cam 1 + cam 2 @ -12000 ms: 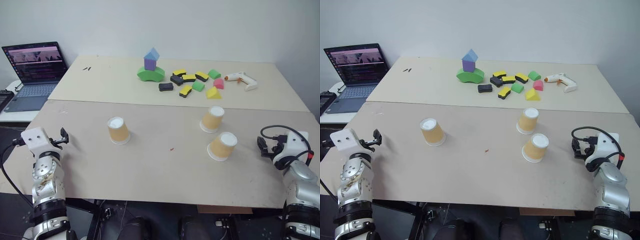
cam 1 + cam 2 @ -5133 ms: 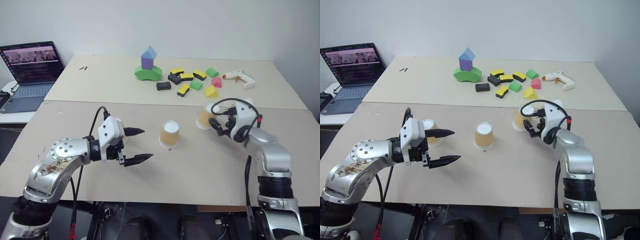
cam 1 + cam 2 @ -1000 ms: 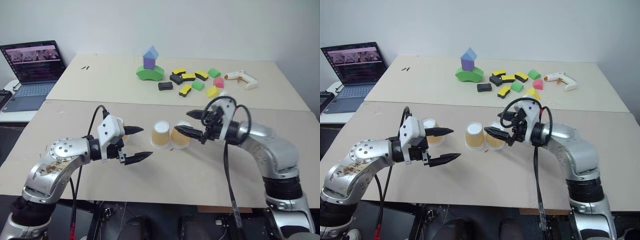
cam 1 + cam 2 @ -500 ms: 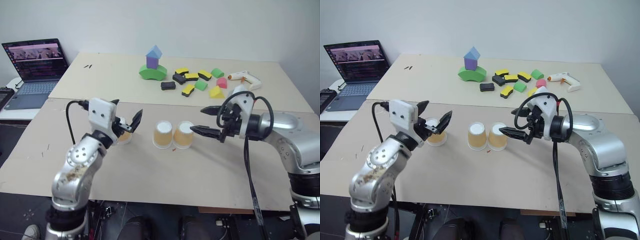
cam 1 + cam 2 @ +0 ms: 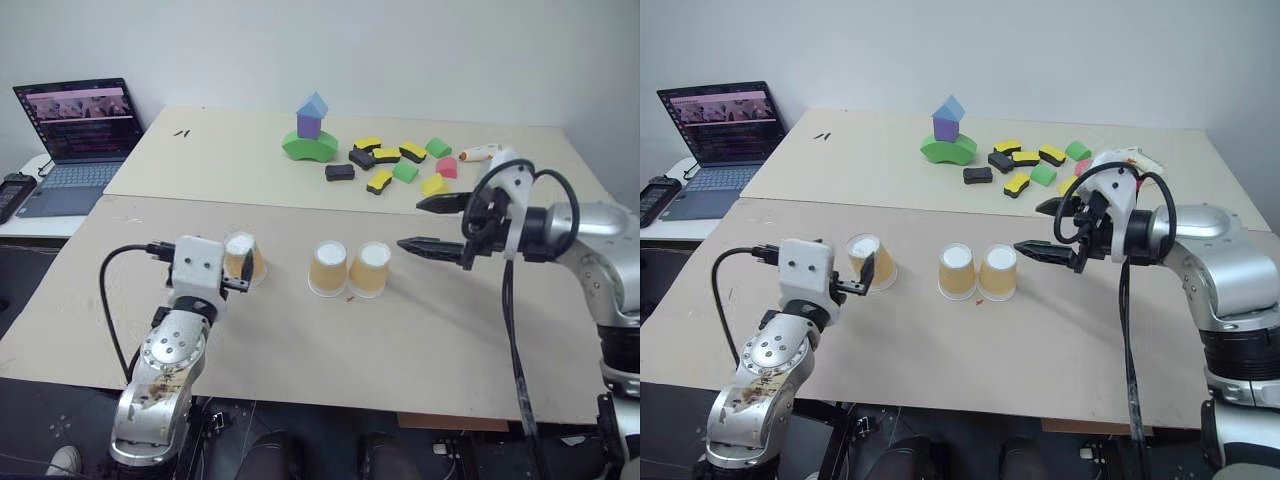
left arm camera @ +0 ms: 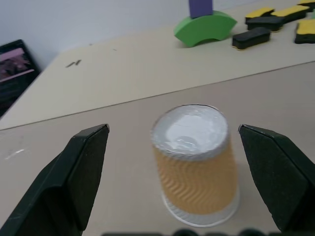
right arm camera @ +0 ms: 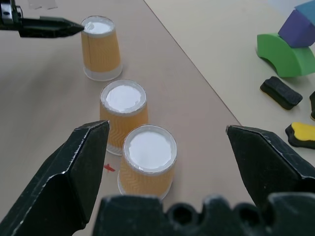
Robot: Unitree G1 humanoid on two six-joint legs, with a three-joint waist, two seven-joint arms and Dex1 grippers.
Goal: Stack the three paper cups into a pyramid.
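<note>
- Your pale beige table sits against a white wall.
- Nearest, the left end effector, fingers spread wide, brackets a lone upside-down tan paper cup; close gently at mid-height, keeping it upright.
- Further in, two matching cups stand touching, forming the base.
- The right end effector, fingers apart, hovers just beside them; keep it clear.

The left pincer hides part of the leftmost cup; laptop screen text is illegible.
</note>
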